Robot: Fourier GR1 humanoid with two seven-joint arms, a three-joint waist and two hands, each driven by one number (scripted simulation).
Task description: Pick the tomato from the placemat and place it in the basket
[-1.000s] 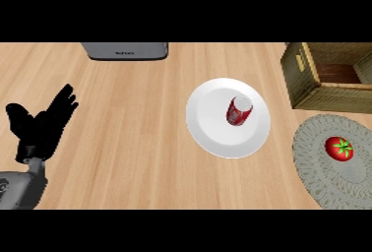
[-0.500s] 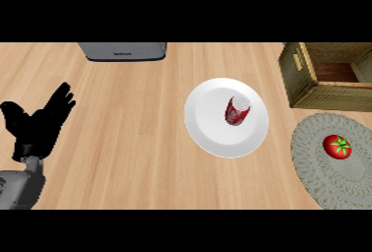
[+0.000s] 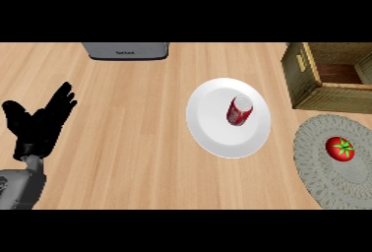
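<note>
- The tomato (image 3: 340,148) is lying on the placemat (image 3: 323,172), red with a green stem star on top, a little toward the mat's far side, with nothing touching it.
- The placemat, round and grey with a woven look, is sitting at the counter's (image 3: 131,147) right edge and running out of view there.
- The basket (image 3: 312,83) is standing at the counter's far right corner, just beyond the placemat, its brown inside showing.
- A white plate (image 3: 218,133) is resting near the middle of the counter, left of the placemat, carrying a red can (image 3: 239,110) that is standing upright.
- A grey appliance (image 3: 125,50) is sitting at the far edge.
- The left hand (image 3: 40,125) is showing near the counter's left edge, fingers straight and spread apart, holding nothing, well apart from the tomato.
- The right hand is not showing.
</note>
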